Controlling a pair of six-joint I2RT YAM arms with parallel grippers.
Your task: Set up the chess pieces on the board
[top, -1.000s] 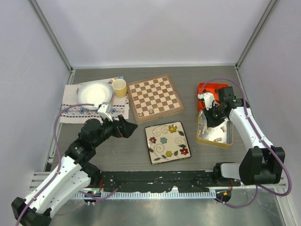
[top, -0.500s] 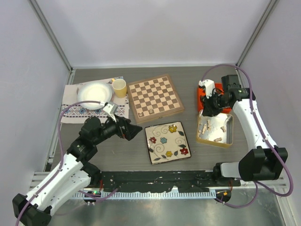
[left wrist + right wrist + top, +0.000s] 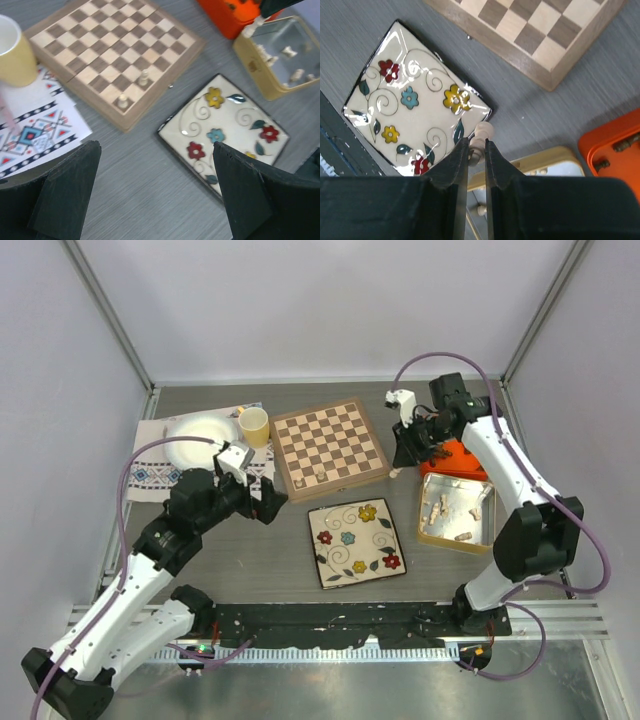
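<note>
Right gripper [image 3: 476, 150]: clamped on 1 pale chess piece [image 3: 483, 131], just beside the board [image 3: 330, 448].
Left gripper [image 3: 157, 187]: fingers wide apart, holding nothing.
Board squares: 2 pale pieces [image 3: 144, 77] by the near edge.
Tin [image 3: 450, 539]: more pieces inside.

Two pale chess pieces [image 3: 143, 77] stand on the one board [image 3: 100, 30], ahead of the left gripper [image 3: 155, 150] and its spread jaws. One more pale piece [image 3: 481, 134] is pinched between the jaws of the right gripper [image 3: 475, 146]. Beyond those: one floral plate [image 3: 415, 107], one gold tin [image 3: 252, 65] with at least four pieces, one orange box [image 3: 225, 17], one yellow cup [image 3: 12, 52], one white plate [image 3: 195, 425]
</note>
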